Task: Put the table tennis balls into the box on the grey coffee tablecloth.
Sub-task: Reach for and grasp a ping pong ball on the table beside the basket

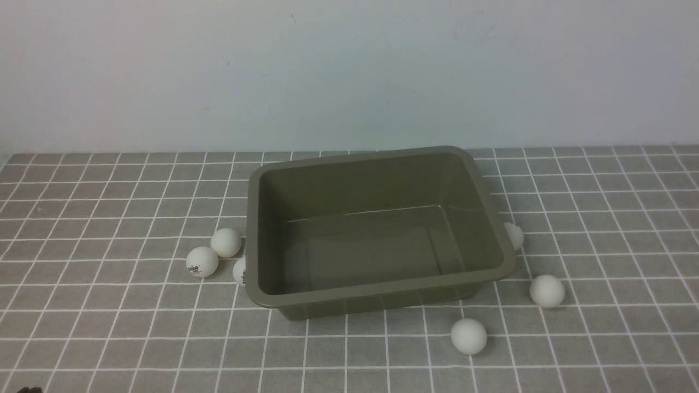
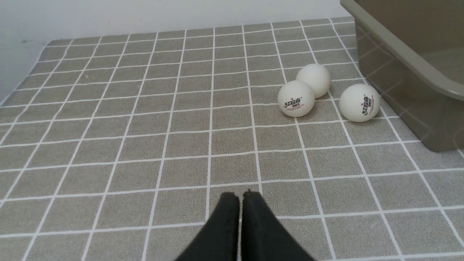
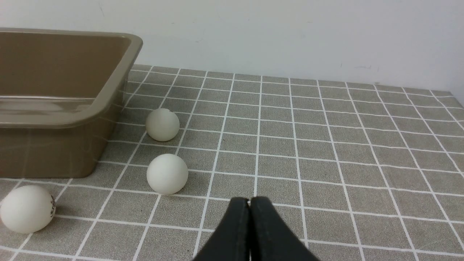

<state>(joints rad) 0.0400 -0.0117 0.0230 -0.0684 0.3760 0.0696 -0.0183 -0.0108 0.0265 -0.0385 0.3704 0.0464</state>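
Jaws of left gripper (image 2: 241, 194) and right gripper (image 3: 249, 198) are clenched empty, table tennis balls (image 1: 202, 262) lying unpicked at the box's (image 1: 355, 185) nine and four o'clock.

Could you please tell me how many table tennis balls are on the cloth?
6 table tennis balls: three left of the box, three right; one each side is partly hidden by its rim.

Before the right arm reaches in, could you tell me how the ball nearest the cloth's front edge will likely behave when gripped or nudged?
That ball is a smooth sphere lying free on the flat tablecloth, so a nudge would probably roll it. Being small, it is likely very light. Its curved surface might slip from an off-centre pinch.
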